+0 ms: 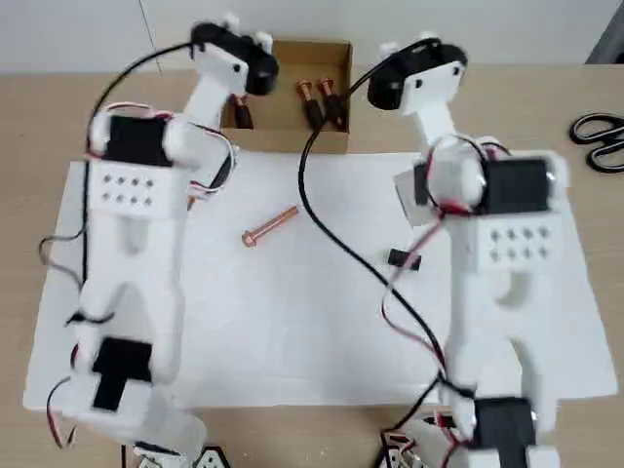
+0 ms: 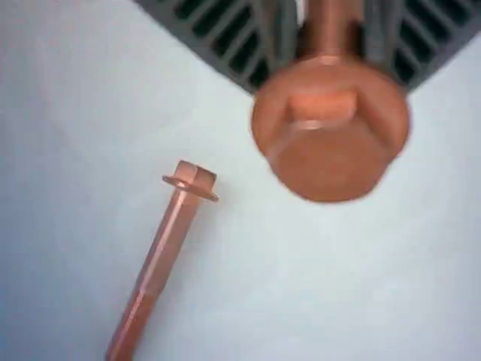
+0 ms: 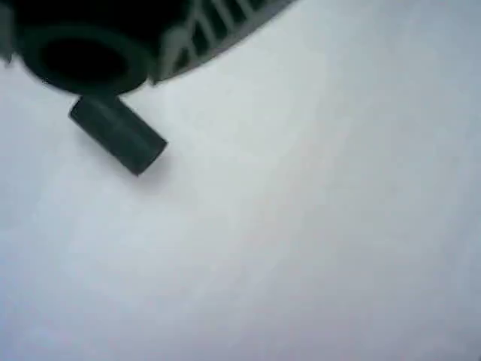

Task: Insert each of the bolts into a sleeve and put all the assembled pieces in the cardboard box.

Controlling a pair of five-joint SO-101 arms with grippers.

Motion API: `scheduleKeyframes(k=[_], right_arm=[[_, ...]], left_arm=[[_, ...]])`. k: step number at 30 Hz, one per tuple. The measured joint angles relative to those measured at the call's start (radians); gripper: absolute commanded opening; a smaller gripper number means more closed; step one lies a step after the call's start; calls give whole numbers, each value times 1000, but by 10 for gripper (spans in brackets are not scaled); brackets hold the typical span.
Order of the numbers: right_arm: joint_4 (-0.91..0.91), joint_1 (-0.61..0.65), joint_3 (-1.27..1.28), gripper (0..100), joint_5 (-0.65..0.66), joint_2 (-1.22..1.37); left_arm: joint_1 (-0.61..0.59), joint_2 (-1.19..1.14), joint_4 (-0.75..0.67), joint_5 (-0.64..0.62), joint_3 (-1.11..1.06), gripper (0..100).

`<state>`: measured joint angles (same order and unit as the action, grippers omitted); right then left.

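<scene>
Left gripper (image 2: 328, 30): closed on the shank of the held bolt (image 2: 331, 128), flanged hex head toward the wrist camera, tip pointing away. On the white sheet (image 1: 292, 322) below that gripper, just off toward the right arm, the loose bolt (image 2: 154, 271), lying flat and touching nothing. Beyond both grippers, away from the arm bases and roughly between them, the cardboard box (image 1: 292, 139), three assembled pieces (image 1: 314, 102) already inside. Right gripper (image 3: 98, 22): closed on the held sleeve (image 3: 83, 60), open bore facing its wrist camera. Beneath it on the sheet, near but apart, the loose sleeve (image 3: 120, 137), on its side. Far out past the right gripper, off the sheet, scissors (image 1: 597, 139).

Likely step in hand: mating held bolt and held sleeve in the air between the two grippers.

- First turn one wrist to bring shank and bore onto one line, tip facing an open end of the sleeve.
- Close the gap slowly, one gripper fixed, the other feeding.
- Grip firmly enough to stop the shank twisting, without squeezing the sleeve out of round.
- At first resistance, stop, back off slightly and re-aim rather than force.
- Push home to the flange before releasing either side.
- Stay high enough to clear the loose bolt and loose sleeve below.
</scene>
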<state>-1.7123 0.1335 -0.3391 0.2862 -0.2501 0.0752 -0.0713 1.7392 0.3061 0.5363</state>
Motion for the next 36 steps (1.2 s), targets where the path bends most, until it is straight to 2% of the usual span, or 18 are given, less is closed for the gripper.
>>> scheduleKeyframes(k=[5,14,20,24,30,36], right_arm=[[-2,0,0,4,0,-160],[-6,2,5,4,0,-417],[-8,0,167,4,0,-549],[3,-2,321,4,-5,-654],[187,-2,605,4,-9,-864],[443,2,1016,4,-9,-1062]], left_arm=[[0,150,0,0,-20,6],[0,512,2,0,-275,6],[0,763,-2,0,-575,6],[0,942,-43,-17,-698,6],[0,1189,-172,-215,-890,6],[0,1231,-302,-462,-1062,6]])
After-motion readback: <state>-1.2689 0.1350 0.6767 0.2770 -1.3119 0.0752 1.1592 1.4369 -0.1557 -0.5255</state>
